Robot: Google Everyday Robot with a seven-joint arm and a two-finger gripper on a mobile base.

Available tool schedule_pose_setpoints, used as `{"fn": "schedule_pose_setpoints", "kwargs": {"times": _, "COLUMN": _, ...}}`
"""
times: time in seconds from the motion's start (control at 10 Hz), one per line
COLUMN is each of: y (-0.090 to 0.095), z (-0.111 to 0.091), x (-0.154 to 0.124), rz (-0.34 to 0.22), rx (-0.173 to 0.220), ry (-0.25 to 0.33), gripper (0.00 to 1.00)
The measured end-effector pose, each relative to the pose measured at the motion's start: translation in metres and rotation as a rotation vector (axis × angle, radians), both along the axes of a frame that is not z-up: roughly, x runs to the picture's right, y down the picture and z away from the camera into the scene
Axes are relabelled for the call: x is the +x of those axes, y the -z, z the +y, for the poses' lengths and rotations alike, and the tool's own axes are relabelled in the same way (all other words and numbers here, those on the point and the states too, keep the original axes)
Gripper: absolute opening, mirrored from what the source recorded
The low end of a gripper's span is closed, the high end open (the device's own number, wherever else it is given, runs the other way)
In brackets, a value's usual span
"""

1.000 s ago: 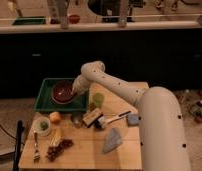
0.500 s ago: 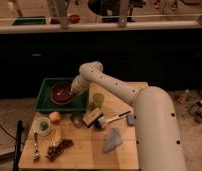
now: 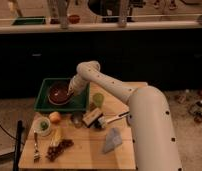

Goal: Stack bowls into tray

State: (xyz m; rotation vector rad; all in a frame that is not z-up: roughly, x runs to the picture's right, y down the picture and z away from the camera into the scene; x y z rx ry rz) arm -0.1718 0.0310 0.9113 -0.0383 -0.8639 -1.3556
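A green rectangular tray (image 3: 46, 103) sits at the table's back left. A dark reddish-brown bowl (image 3: 58, 93) lies inside it. My white arm reaches from the right over the tray. My gripper (image 3: 70, 90) is at the bowl's right rim, inside the tray. I see only this one bowl shape; whether others lie under it I cannot tell.
On the wooden table (image 3: 84, 150): a small green cup (image 3: 98, 99) right of the tray, a white dish with green contents (image 3: 43, 126), an orange fruit (image 3: 55, 117), a fork (image 3: 35, 147), dark food bits (image 3: 59, 148), a brush-like tool (image 3: 101, 120) and a grey cloth (image 3: 113, 140).
The arm has shifted slightly left and lower into the tray; the gripper now sits at the bowl's right rim. The bowl has moved slightly left.
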Motion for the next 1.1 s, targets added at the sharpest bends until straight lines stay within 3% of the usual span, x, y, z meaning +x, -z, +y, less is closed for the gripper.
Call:
{"fn": "schedule_pose_setpoints", "kwargs": {"times": 0.3, "y": 0.0, "z": 0.0, "x": -0.003, "rz": 0.006, "rx": 0.0, "ry": -0.005, "gripper": 0.78}}
{"fn": "schedule_pose_setpoints", "kwargs": {"times": 0.7, "y": -0.001, "z": -0.002, "x": 0.005, "rz": 0.036, "rx": 0.005, "ry": -0.021, "gripper": 0.8}}
{"fn": "schedule_pose_setpoints", "kwargs": {"times": 1.1, "y": 0.007, "z": -0.019, "x": 0.02, "rz": 0.064, "rx": 0.05, "ry": -0.056, "gripper": 0.8}}
